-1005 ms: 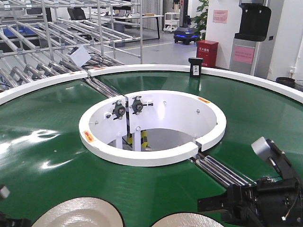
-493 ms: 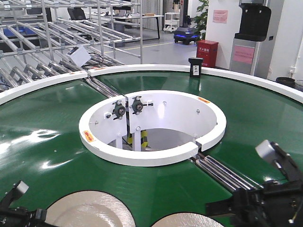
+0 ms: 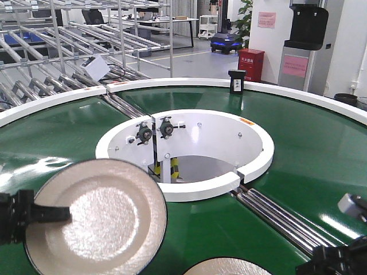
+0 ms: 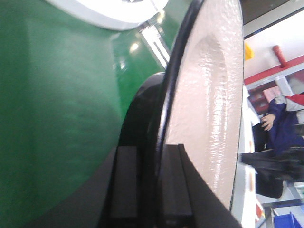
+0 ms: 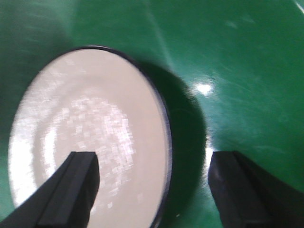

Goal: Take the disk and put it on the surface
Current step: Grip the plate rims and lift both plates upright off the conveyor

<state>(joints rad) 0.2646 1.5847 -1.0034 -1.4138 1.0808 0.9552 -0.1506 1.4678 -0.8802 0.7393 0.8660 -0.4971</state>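
So: grab looks done. L gripper pinches the left rim of disk, held tilted above the green belt, near-left in scene. R gripper is spread wide, in the air near 2nd disk lying on belt near-right, not gripping. Left to do: carry disk to surface & set down; surface not in view.
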